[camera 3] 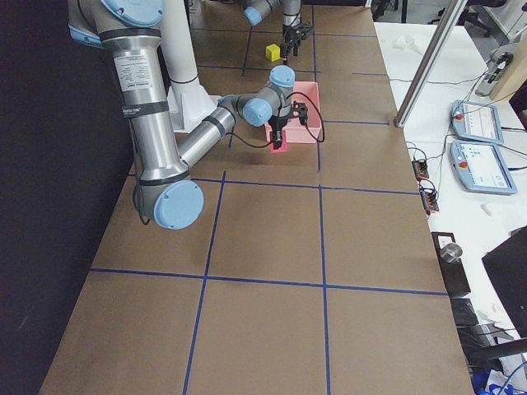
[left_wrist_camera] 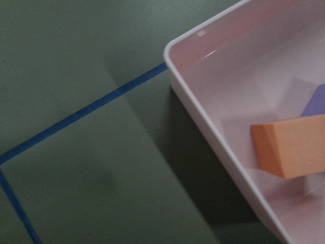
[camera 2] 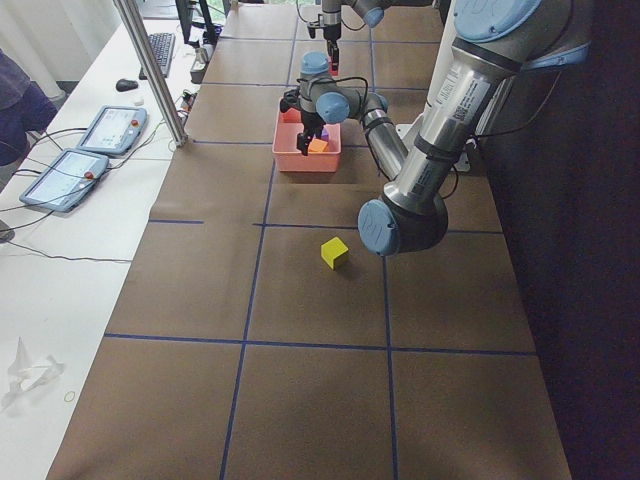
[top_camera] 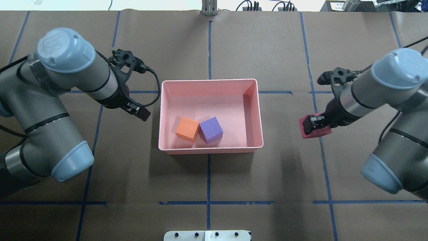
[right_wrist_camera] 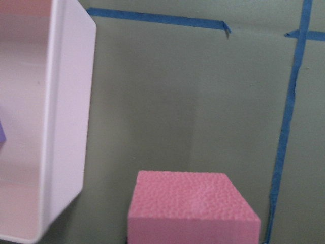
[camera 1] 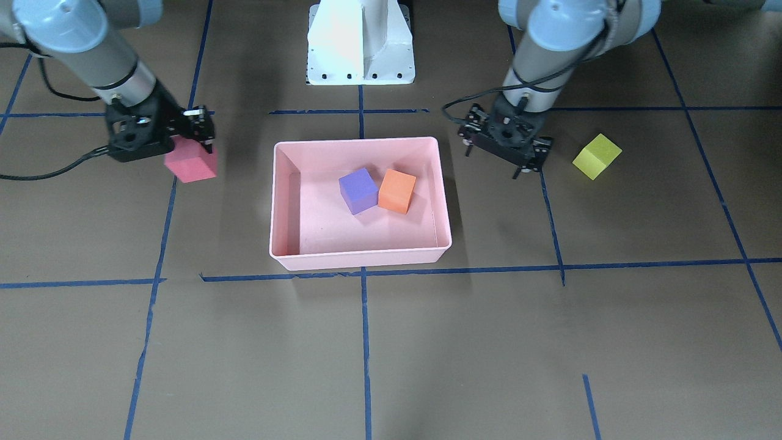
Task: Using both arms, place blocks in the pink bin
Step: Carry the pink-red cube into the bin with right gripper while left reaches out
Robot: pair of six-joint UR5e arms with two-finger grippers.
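The pink bin (camera 1: 360, 142) (top_camera: 210, 81) sits mid-table and holds the purple block (camera 1: 358, 190) (top_camera: 211, 129) and the orange block (camera 1: 397, 190) (top_camera: 187, 129) side by side. My right gripper (camera 1: 195, 143) (top_camera: 312, 124) is shut on the red block (camera 1: 190, 162) (top_camera: 317, 131) (right_wrist_camera: 193, 208) and holds it above the table, beside the bin's right wall (right_wrist_camera: 66, 127). My left gripper (camera 1: 493, 160) (top_camera: 139, 113) hangs open and empty just outside the bin's left wall (left_wrist_camera: 213, 132). The yellow-green block (camera 1: 597, 156) (camera 2: 335, 252) lies on the table beyond the left gripper, hidden under the left arm in the overhead view.
The white pedestal base (camera 1: 360, 43) stands behind the bin. Blue tape lines (camera 1: 366, 342) cross the brown table cover. Tablets and cables (camera 2: 85, 150) lie on the white side bench, off the work area.
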